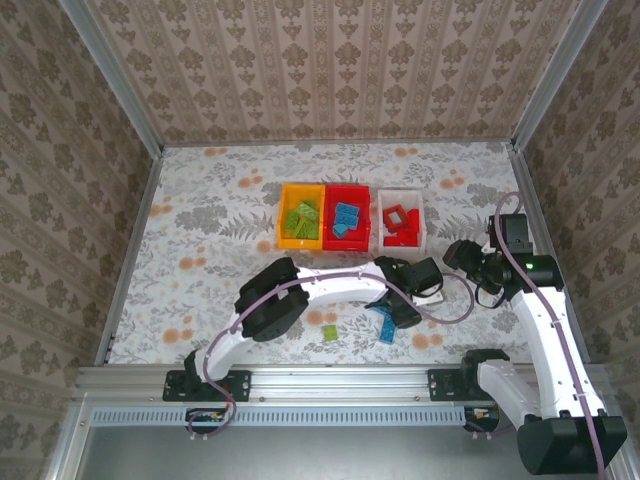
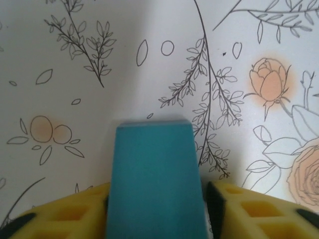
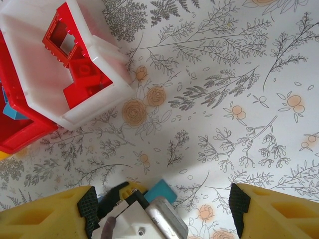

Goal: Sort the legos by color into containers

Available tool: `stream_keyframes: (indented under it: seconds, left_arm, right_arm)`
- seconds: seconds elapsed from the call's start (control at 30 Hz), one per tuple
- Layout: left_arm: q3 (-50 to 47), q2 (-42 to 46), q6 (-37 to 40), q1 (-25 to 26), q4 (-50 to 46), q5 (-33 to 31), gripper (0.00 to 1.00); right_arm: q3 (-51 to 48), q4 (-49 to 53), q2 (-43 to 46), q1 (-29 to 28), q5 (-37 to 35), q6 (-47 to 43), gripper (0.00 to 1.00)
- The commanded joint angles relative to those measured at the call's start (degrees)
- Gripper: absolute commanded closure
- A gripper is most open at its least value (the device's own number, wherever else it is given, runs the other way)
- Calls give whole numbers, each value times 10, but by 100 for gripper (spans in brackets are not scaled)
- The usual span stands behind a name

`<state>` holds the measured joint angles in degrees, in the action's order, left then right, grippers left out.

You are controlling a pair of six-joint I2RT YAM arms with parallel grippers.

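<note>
Blue lego (image 2: 154, 169): near middle of the table (image 1: 220, 200), clamped in the left gripper (image 2: 157, 199), a loose green lego (image 1: 329, 333) to its left. Farther back we list the orange-yellow bin (image 1: 283, 215) of greens, red bin (image 1: 346, 188) of blues, white bin (image 1: 400, 192) of reds. We find the right gripper (image 3: 163, 199) with jaws apart, empty.

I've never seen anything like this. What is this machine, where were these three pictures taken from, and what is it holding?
These are two robot arms bolted at the edge of a table. One picture looks down from above; the other two come from cameras on each wrist, so the yellow blocks are gripper fingers. Three bins stand in a row: the orange-yellow bin holds green bricks, the red bin blue ones, the white bin red ones. A green brick lies loose. The left gripper pinches a blue brick; the right gripper is open, holding nothing.
</note>
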<state>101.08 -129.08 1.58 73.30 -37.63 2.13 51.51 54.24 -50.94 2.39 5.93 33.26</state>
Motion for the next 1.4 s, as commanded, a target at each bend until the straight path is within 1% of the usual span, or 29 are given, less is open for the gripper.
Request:
stream_keyframes:
  seconds: [0.0, 0.07, 0.1, 0.2, 0.33, 0.47, 0.57, 0.63, 0.77, 0.9, 1.07, 1.17, 1.23, 1.37]
  left_arm:
    - [23, -3, -9, -5, -10, 4, 63]
    - [20, 4, -16, -7, -8, -3, 69]
    - [17, 10, -19, -8, -6, -8, 70]
    - [-2, 46, -46, -24, 2, -23, 71]
    - [-48, 127, -95, -64, 15, -39, 71]
    - [-100, 205, -152, -131, 18, -44, 71]
    - [-124, 239, -187, -186, 7, -39, 71]
    - [-127, 245, -198, -218, 0, -31, 71]
    - [-94, 216, -194, -269, -20, -10, 70]
    - [-44, 162, -179, -291, -31, 3, 70]
    - [11, 94, -177, -297, -47, 17, 68]
    - [26, 68, -183, -297, -48, 25, 67]
    - [31, 60, -187, -297, -51, 25, 63]
    - [29, 64, -191, -296, -55, 24, 50]
  right_arm:
    - [-4, 13, 4, 3, 12, 5, 27]
    - [-4, 11, 2, 3, 14, 5, 28]
    - [-3, 10, 1, 3, 14, 4, 28]
    - [1, 10, 1, 3, 14, -4, 29]
    - [6, 4, 4, -4, 20, -18, 30]
    - [5, -12, 7, -31, 22, -22, 31]
    - [6, -25, 3, -72, 10, -17, 31]
    - [4, -42, 0, -104, 3, -11, 31]
    - [0, -82, -19, -173, 1, -3, 31]
    - [1, -114, -43, -219, 14, -2, 31]
    - [5, -129, -65, -232, 32, -6, 31]
    - [7, -128, -72, -232, 35, -11, 31]
    - [7, -129, -74, -232, 38, -11, 31]
    - [4, -133, -80, -236, 40, -13, 31]
